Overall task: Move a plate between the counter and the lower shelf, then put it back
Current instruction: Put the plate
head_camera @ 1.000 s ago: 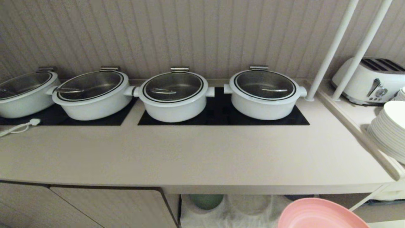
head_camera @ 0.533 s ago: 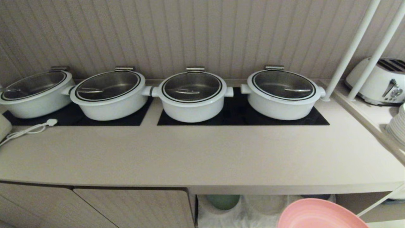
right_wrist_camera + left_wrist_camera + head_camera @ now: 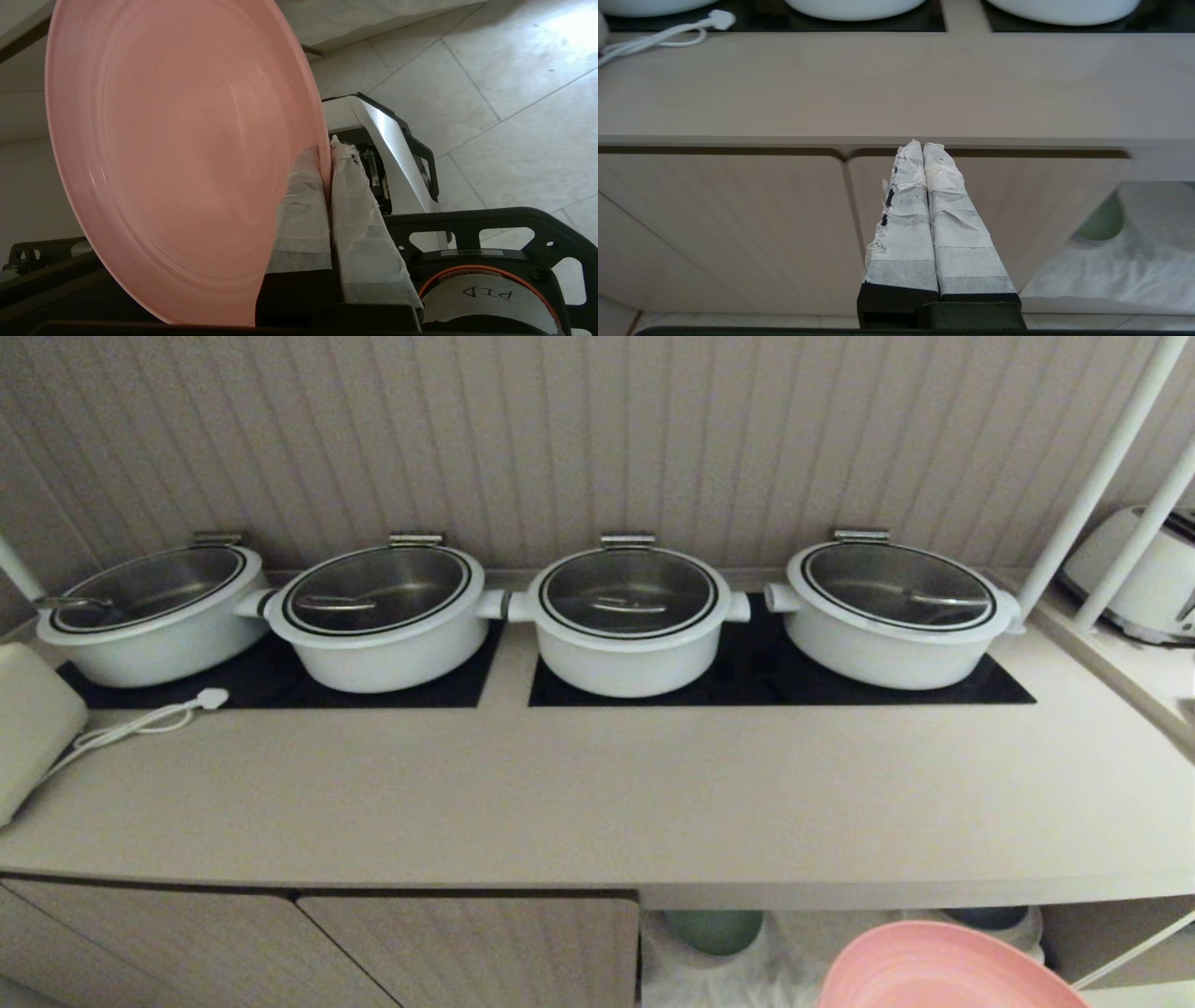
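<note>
Camera view shifted sideways — plate pinched in right fingers.

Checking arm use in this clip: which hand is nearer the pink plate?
Right. The right hand is shut on the pink plate, pinching its rim. The left hand is shut and empty, facing the cabinet doors below the counter.

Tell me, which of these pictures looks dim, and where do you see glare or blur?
Head view: dim, warm light, soft sheen on the glass pot lids. Right wrist view: bright daylight patch on the pale floor tiles, faint highlight across the round salmon-pink plate. Left wrist view: the gauzy white cloth looks soft.
</note>
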